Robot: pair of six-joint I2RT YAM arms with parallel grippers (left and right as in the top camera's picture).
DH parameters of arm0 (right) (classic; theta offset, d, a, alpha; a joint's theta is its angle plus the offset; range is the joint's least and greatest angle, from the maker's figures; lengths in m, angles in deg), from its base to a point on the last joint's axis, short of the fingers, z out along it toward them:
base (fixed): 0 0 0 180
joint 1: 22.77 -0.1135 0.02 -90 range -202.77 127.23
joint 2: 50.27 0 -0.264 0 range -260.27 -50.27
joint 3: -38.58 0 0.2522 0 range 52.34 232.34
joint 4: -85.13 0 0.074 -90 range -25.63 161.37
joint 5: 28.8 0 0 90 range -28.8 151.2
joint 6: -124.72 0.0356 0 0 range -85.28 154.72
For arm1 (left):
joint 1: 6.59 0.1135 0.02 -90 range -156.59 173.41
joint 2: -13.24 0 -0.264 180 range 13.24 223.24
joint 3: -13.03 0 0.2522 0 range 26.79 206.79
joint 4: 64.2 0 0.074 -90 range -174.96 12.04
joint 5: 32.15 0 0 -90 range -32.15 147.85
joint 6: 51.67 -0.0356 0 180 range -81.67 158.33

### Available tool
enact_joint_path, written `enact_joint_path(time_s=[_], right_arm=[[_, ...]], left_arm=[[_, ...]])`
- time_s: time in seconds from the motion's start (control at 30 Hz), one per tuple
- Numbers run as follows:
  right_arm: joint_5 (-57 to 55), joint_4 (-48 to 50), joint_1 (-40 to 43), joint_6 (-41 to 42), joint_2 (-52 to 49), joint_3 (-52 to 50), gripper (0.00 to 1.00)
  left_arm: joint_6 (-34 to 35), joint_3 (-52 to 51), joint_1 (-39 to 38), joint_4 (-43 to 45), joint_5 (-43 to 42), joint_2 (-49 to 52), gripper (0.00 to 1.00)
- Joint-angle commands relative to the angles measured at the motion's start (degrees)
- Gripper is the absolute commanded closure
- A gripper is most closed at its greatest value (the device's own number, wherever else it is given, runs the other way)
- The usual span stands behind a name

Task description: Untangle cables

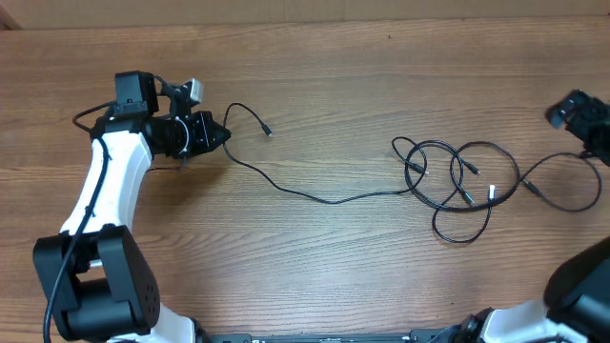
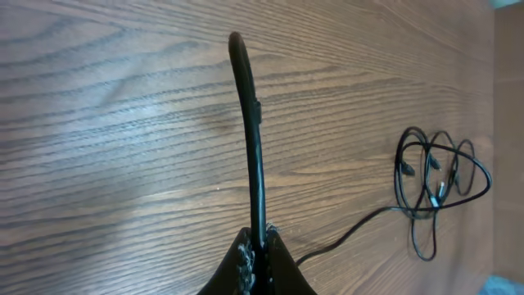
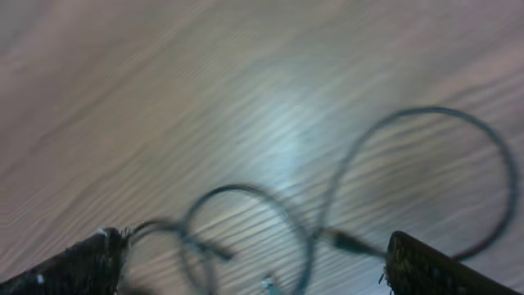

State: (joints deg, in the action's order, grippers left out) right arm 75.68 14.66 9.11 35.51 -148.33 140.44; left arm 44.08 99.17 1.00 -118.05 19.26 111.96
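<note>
Thin black cables lie on the wooden table. A tangle of loops (image 1: 462, 181) with small plugs sits at the right. One long cable (image 1: 315, 195) runs left from the tangle to my left gripper (image 1: 221, 134), which is shut on it near its plug end (image 1: 268, 131). In the left wrist view the cable (image 2: 254, 139) stands up out of the shut jaws (image 2: 260, 246), and the tangle (image 2: 438, 176) shows far right. My right gripper (image 1: 581, 114) is open above the table at the far right. The right wrist view is blurred and shows loops (image 3: 327, 205) between its spread fingers.
The table's far edge (image 1: 305, 24) runs along the top of the overhead view. The left arm's white links (image 1: 105, 191) cover the left side. The right arm's base (image 1: 572, 295) is at the lower right corner.
</note>
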Motion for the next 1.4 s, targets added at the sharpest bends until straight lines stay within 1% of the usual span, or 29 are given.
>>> enact_joint_path(time_s=[0.0, 0.2, 0.33, 0.5, 0.63, 0.73, 0.8, 0.83, 0.93, 0.97, 1.03, 1.1, 1.13, 1.23, 1.27, 1.37], right_arm=[[4.4, -2.0, -5.5, -1.3, 4.9, 0.9, 0.0], [4.5, -8.4, -18.0, -4.2, 4.7, 0.7, 0.0], [1.4, -10.7, -25.5, -4.2, 4.7, 0.5, 0.0], [1.0, -11.6, -30.9, -3.8, 4.7, -3.2, 0.0], [1.0, -10.7, -32.7, -3.8, 4.7, -7.7, 0.0], [1.0, -8.8, -33.3, -3.3, 4.7, -11.1, 0.05], [1.1, -6.8, -33.3, -2.1, 4.7, -13.5, 0.11], [1.1, -5.9, -33.3, -1.8, 4.7, -14.6, 0.16], [2.4, -2.3, -33.4, -0.6, 4.7, -18.0, 0.36], [3.6, -1.0, -33.4, -0.6, 4.7, -18.9, 0.4], [5.5, 0.9, -33.6, -0.6, 4.7, -20.2, 0.47], [6.7, 2.5, -34.0, -0.5, 4.6, -21.0, 0.48], [6.8, 3.3, -34.3, -0.5, 4.6, -21.4, 0.54], [6.6, 5.2, -34.8, 0.7, 4.6, -22.2, 0.92], [6.6, 5.6, -34.9, 0.7, 4.6, -22.2, 0.96], [6.6, 7.4, -34.9, 0.7, 4.6, -22.2, 0.96]], left_arm=[[-1.3, 0.9, -0.2, -0.3, 1.5, -3.4, 0.96], [-1.5, 0.9, -0.2, -0.9, 1.5, -5.0, 0.96], [-1.5, 0.9, -0.2, -1.4, 1.5, -5.1, 0.96], [-1.6, 0.9, -0.2, -1.7, 1.5, -5.1, 0.96], [-1.5, 0.9, -0.2, -1.7, 1.5, -5.1, 0.96], [-1.5, 0.9, -0.6, -1.7, 1.5, -5.1, 0.96], [-1.5, 0.9, -1.2, -1.7, 1.5, -5.1, 0.96], [-1.6, 0.9, -1.6, -1.7, 1.5, -5.1, 0.96], [-1.6, 0.9, -3.0, -1.1, 1.6, -5.1, 0.96], [-1.5, 0.9, -3.5, -0.7, 1.5, -5.1, 0.96], [-1.5, 0.9, -4.7, -0.1, 1.5, -5.1, 0.96], [-1.5, 0.9, -6.0, 0.3, 1.5, -5.1, 0.96], [-1.5, 0.9, -6.7, 0.3, 1.6, -5.1, 0.96], [-1.5, 0.9, -8.7, 0.8, 1.6, -5.1, 0.96], [-1.4, 0.9, -9.1, 1.0, 1.6, -5.1, 0.96], [-0.3, 0.9, -10.6, 2.6, 1.5, -5.1, 0.96]])
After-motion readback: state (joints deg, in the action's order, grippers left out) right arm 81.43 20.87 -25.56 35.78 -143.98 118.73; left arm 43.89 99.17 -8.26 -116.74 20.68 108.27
